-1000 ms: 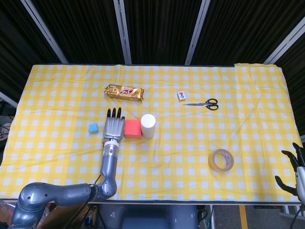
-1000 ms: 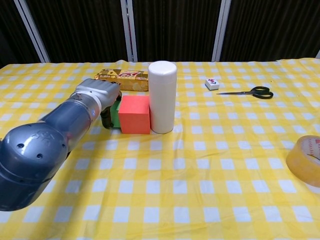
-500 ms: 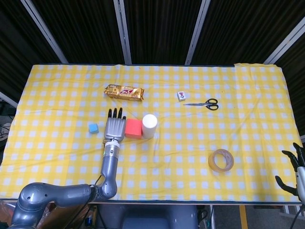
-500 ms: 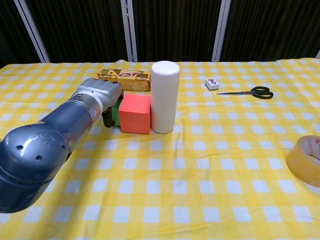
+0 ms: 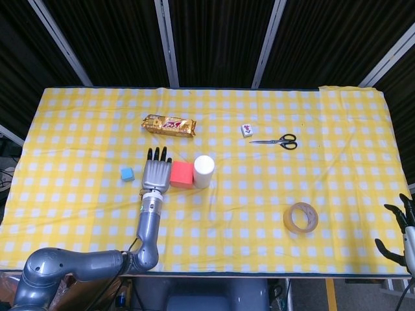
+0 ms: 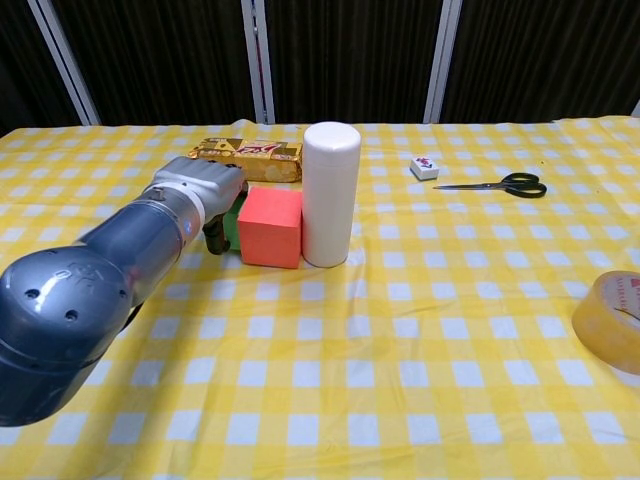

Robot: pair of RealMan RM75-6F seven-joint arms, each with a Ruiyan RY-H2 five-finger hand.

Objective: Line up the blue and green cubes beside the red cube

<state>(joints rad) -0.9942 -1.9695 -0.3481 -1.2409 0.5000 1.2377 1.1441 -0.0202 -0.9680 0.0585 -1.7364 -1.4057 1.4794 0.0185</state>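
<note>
Left hand (image 5: 156, 173) flat over green cube (image 6: 229, 222), pressing it against red cube (image 5: 181, 174) to extend the row, grip unclear; blue cube (image 5: 126, 173) apart beyond the hand; right hand (image 5: 401, 228) idle, spread.

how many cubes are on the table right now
3: blue cube left of the left hand; red cube beside the white cylinder; green cube mostly hidden under that hand.

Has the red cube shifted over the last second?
Yes. In the chest view the red cube and the white cylinder touching it have slid slightly to the right.
</note>
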